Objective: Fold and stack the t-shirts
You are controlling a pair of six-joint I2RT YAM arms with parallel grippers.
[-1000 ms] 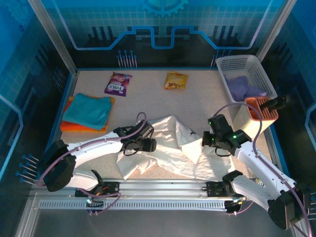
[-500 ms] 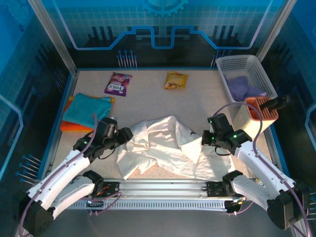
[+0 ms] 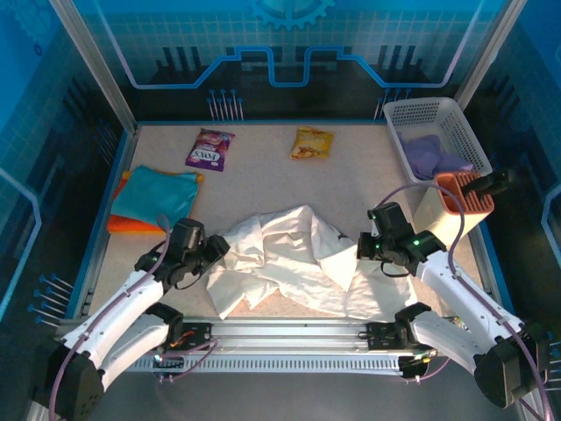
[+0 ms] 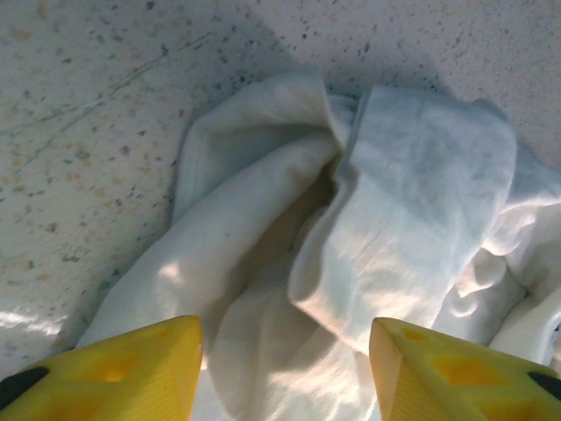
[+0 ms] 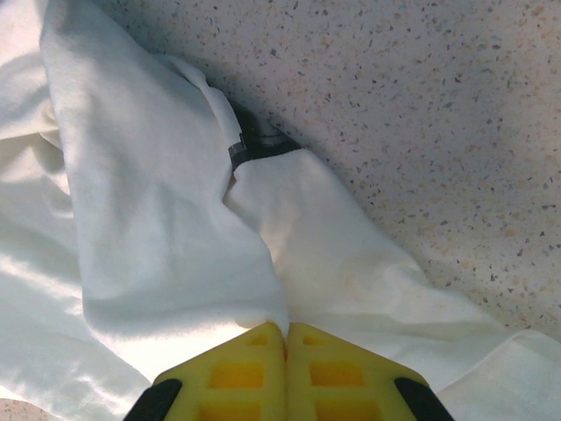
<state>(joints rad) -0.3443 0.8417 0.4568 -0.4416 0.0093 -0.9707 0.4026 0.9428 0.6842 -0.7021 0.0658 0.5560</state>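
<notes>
White t-shirt [image 3: 289, 259] lies crumpled on the surface [image 3: 263, 171], long axis running between our arms; our left pincer [image 3: 213, 251] hangs released over its left edge, right pincer [image 3: 360, 251] clenched on its right side.

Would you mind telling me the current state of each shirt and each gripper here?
white t-shirt: unfolded, lying crumpled.
teal t-shirt: folded, lying on the orange one.
orange t-shirt: folded, under the teal one.
left gripper: open, over the white t-shirt's edge.
right gripper: shut on the white t-shirt.
</notes>
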